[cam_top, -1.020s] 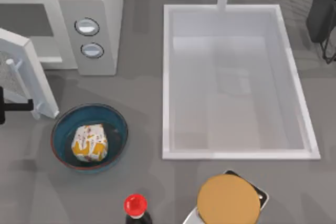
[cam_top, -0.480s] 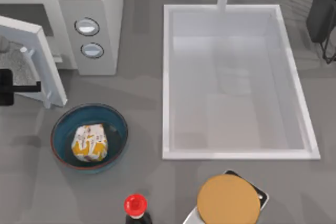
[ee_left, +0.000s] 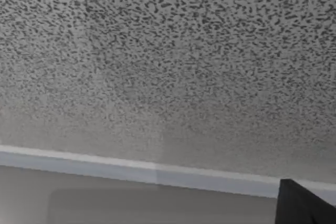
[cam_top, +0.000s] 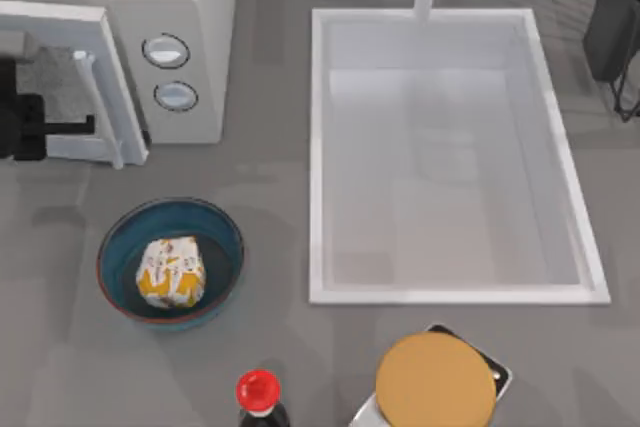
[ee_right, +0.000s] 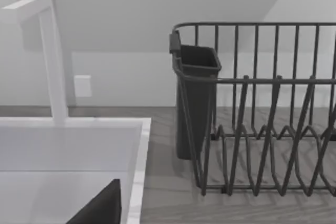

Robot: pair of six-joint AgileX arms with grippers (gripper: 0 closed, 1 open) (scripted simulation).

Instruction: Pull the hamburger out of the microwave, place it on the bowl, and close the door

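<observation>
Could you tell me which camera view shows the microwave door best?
The top view: the door stands partly open, the left gripper against it. The left wrist view gives its speckled face close up; the right wrist view faces the sink.

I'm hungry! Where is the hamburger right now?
In the top view the hamburger sits inside the blue bowl on the table's left side, in front of the microwave.

Grey countertop (cam_top: 270,197): microwave (cam_top: 185,27), bowl (cam_top: 118,247), sink (cam_top: 320,147), red-capped bottle (cam_top: 259,390), dish rack (ee_right: 262,129).
</observation>
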